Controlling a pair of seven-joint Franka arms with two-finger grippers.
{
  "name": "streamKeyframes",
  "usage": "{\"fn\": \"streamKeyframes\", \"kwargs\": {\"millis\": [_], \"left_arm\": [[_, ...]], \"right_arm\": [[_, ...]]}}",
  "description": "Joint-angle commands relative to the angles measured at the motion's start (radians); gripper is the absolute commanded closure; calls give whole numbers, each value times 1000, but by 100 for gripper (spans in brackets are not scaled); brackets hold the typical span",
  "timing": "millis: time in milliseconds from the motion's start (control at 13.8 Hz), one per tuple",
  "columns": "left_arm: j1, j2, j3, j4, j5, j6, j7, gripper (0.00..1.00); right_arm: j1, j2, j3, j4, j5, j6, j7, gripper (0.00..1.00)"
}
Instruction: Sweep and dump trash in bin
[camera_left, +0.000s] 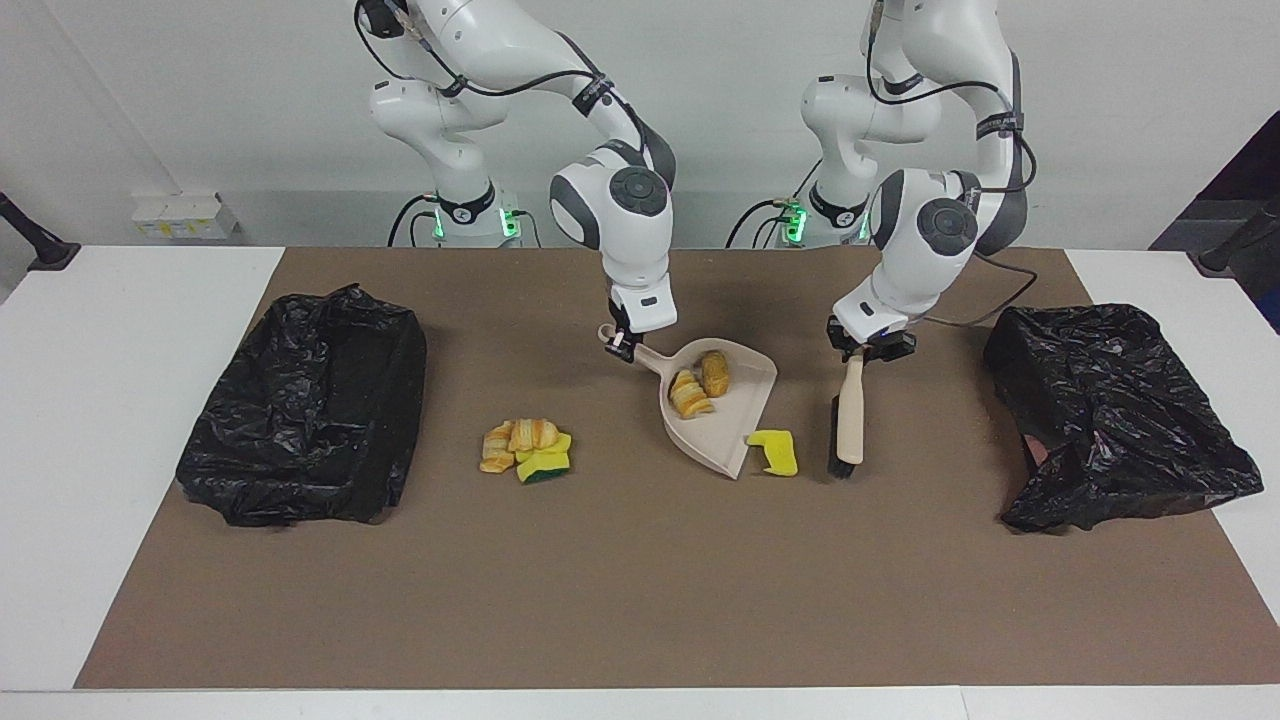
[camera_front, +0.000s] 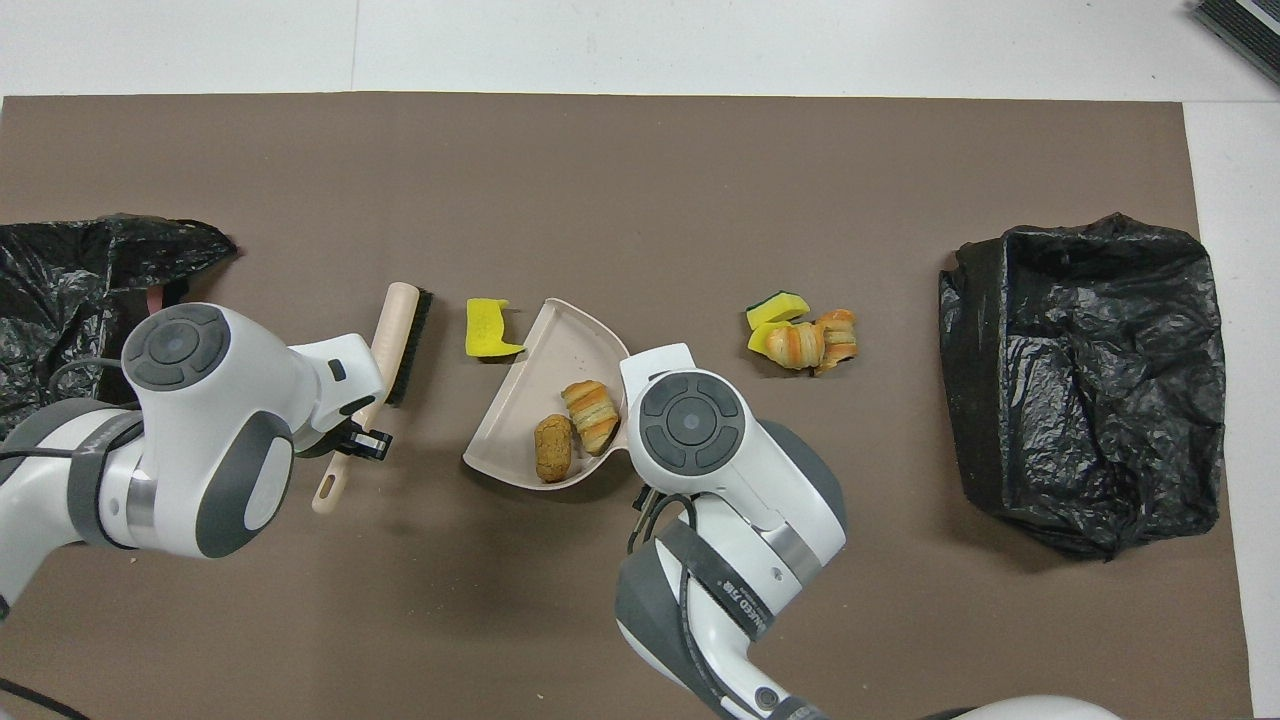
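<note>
Since the left gripper (camera_left: 866, 349) clamps the brush (camera_left: 849, 418) and the right gripper (camera_left: 622, 342) clamps the dustpan (camera_left: 722, 415) handle, bristles should land beside the yellow sponge chunk (camera_left: 776, 452), sweeping toward the pan's lip, 2 bread lumps (camera_left: 699, 383) staying inside.

A beige plastic dustpan (camera_left: 722, 415) carries two golden-brown striped bread lumps (camera_left: 700, 384); the left gripper holds a beige-handled, black-bristled brush (camera_left: 849, 420); a bright yellow sponge chunk lies on the brown-matted white surface (camera_left: 620, 560), with glossy black bags (camera_left: 305, 408) and a green-backed yellow sponge (camera_left: 545, 463)
</note>
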Motion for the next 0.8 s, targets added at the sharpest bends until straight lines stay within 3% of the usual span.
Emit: {"fn": "streamKeyframes", "kwargs": {"millis": [0, 361, 723], "left_arm": [[-50, 1, -13, 18, 33, -43, -4, 100], [-237, -27, -13, 7, 33, -63, -85, 100], [-187, -10, -4, 33, 68, -54, -87, 100]], "right_arm": [[-8, -25, 4, -28, 8, 4, 46, 100], [-8, -25, 5, -28, 8, 6, 46, 100], [-9, -24, 5, -28, 8, 9, 34, 100]]}}
